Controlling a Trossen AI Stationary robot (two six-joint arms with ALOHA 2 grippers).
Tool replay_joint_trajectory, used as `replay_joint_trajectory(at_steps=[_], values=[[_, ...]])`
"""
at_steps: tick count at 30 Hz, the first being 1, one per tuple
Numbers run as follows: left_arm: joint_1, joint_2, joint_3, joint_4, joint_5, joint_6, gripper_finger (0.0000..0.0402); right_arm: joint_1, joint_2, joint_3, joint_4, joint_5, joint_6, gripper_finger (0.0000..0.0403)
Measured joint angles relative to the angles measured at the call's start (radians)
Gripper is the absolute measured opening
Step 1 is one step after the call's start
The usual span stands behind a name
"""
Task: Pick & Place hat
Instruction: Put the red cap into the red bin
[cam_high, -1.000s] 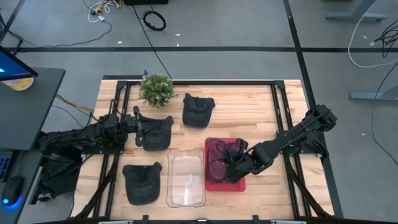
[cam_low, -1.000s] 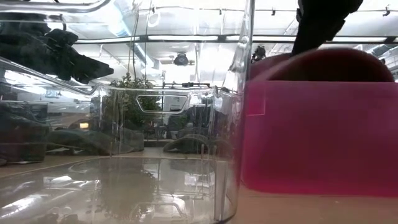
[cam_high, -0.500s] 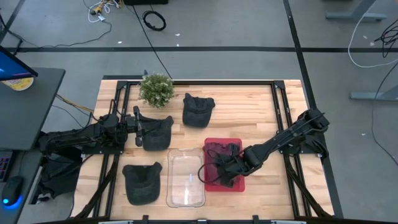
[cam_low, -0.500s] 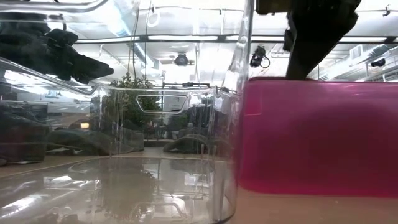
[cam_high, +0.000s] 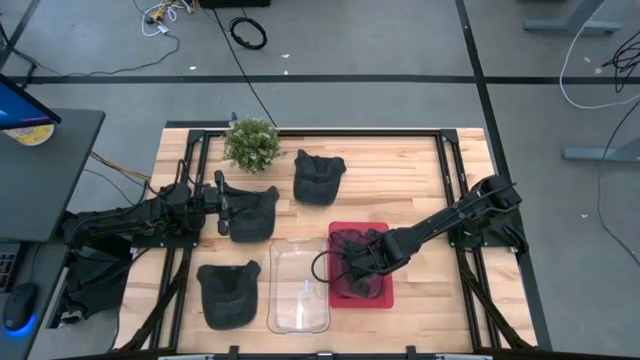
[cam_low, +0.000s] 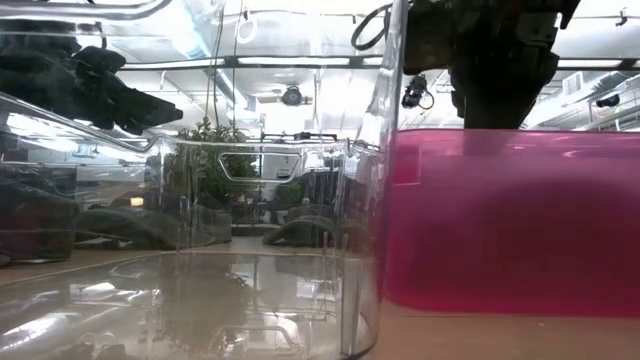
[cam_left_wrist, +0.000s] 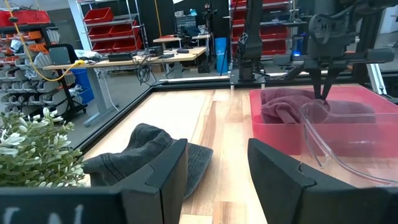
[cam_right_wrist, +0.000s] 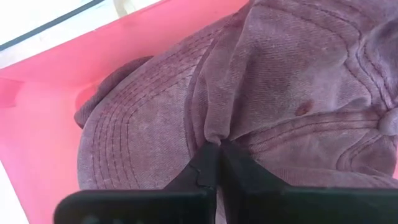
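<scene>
1. Reaching down into the red bin (cam_high: 385, 295) near the middle of the table (cam_high: 400, 170), the right gripper (cam_high: 358, 272) has its fingers pinched together on a fold of the hat (cam_right_wrist: 261, 99) lying inside that bin.
2. From the right wrist camera the two dark fingertips (cam_right_wrist: 211, 165) meet on a ridge of the cloth, with the hat's brim spread to one side and the red wall (cam_right_wrist: 37, 143) around it.
3. Seen from table height, the hat sits below the bin's rim, with the right arm coming in from above.
4. Just left of the red bin stands a clear bin (cam_high: 299, 288), touching or nearly touching it.
5. The left gripper (cam_high: 228, 212) hovers over a dark hat (cam_high: 252, 212) on the left side, its fingers (cam_left_wrist: 168, 174) spread apart with that hat (cam_left_wrist: 134, 158) lying between and beyond them.
6. Another dark hat (cam_high: 318, 176) lies at the far middle, a third (cam_high: 228, 292) at the near left, and a small plant (cam_high: 252, 144) at the far left.
</scene>
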Motion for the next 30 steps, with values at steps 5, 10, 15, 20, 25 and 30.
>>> replay_joint_trajectory(at_steps=[5, 10, 15, 20, 25, 30], values=[[0.0, 0.0, 0.0, 0.0, 0.0, 0.0, 0.0172, 0.0, 0.001, 0.0, -0.002, -0.001, -0.003, 0.0004], [0.0, 0.0, 0.0, 0.0, 0.0, 0.0, 0.0172, 0.0, 0.001, -0.002, 0.001, 0.0, -0.015, 0.0007], [0.0, 0.0, 0.0, 0.0, 0.0, 0.0, 0.0172, 0.0, 0.002, -0.002, 0.001, 0.008, -0.022, 0.0032], [0.0, 0.0, 0.0, 0.0, 0.0, 0.0, 0.0172, 0.003, 0.002, -0.003, 0.001, 0.015, -0.022, 0.0076], [0.0, 0.0, 0.0, 0.0, 0.0, 0.0, 0.0172, 0.002, -0.006, -0.004, -0.002, 0.005, -0.031, 0.0122], [0.0, 0.0, 0.0, 0.0, 0.0, 0.0, 0.0172, 0.003, -0.047, -0.006, -0.004, -0.032, -0.031, 0.0157]])
